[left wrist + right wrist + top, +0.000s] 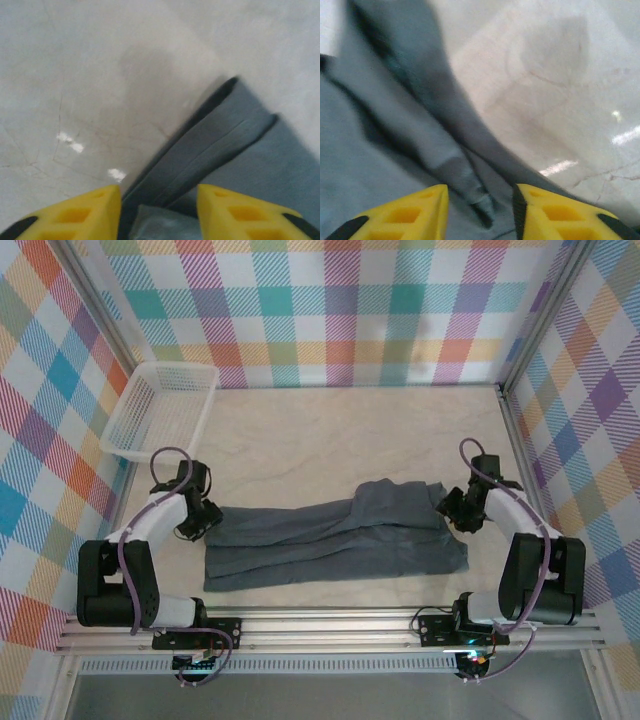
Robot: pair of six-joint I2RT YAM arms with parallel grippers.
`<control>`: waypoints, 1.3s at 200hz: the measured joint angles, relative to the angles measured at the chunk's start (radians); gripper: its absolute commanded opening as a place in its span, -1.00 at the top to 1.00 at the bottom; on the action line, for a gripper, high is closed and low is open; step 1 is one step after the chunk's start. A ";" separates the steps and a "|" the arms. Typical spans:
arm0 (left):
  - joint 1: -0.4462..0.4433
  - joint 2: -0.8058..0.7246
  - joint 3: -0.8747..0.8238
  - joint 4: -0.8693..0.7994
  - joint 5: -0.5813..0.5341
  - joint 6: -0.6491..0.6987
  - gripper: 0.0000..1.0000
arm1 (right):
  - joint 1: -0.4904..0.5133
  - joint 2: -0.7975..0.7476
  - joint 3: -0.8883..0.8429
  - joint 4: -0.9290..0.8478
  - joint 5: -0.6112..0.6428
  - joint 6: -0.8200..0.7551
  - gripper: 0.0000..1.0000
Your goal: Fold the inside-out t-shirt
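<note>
- The left gripper (159, 195) is seen with its yellow fingers parted, nothing clamped.
- The shirt (335, 540) is laid in a long flat band, one end between and ahead of those fingers.
- The right gripper (480, 195) is also parted, with the shirt's other end under it and to its left.

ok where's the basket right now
In the top view the basket sits in the far left corner of the table, beyond the left arm, apart from the shirt.
</note>
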 measured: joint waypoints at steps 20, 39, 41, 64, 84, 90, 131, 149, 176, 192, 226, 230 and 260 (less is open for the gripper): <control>-0.003 -0.046 0.037 0.002 0.008 0.007 -0.09 | 0.023 -0.039 0.077 0.018 0.007 -0.024 -0.01; -0.026 -0.120 0.053 0.019 0.031 0.011 -0.16 | 0.084 0.007 0.182 0.032 0.028 -0.063 -0.09; -0.030 -0.127 0.053 0.022 0.035 0.009 -0.17 | 0.087 0.014 0.190 0.034 0.029 -0.067 -0.10; -0.087 -0.193 0.057 0.069 0.105 0.019 -0.29 | 0.127 0.168 0.296 0.071 0.020 -0.109 -0.17; -0.140 -0.215 0.057 0.122 0.177 0.037 -0.35 | 0.139 0.351 0.397 0.065 -0.013 -0.141 -0.17; -0.155 -0.216 0.057 0.133 0.191 0.041 -0.36 | 0.142 0.405 0.427 0.064 -0.019 -0.150 -0.17; -0.199 -0.215 0.056 0.157 0.221 0.049 -0.40 | 0.164 0.589 0.509 0.040 -0.080 -0.162 0.55; -0.199 -0.215 0.056 0.156 0.208 0.048 -0.42 | 0.169 0.581 0.509 0.027 -0.115 -0.156 1.00; -0.199 -0.212 0.054 0.152 0.181 0.048 -0.43 | 0.169 0.513 0.504 0.016 -0.156 -0.152 1.00; -0.199 -0.199 0.054 0.154 0.176 0.048 -0.43 | 0.169 0.418 0.477 0.023 -0.170 -0.146 1.00; -0.199 -0.163 0.054 0.156 0.176 0.048 -0.43 | 0.169 0.071 0.222 0.101 -0.197 -0.087 1.00; -0.199 -0.160 0.054 0.156 0.176 0.048 -0.43 | 0.169 0.024 0.178 0.105 -0.191 -0.076 1.00; -0.204 -0.145 0.050 0.177 0.200 0.060 -0.45 | 0.178 -0.158 -0.009 0.047 -0.134 -0.068 0.45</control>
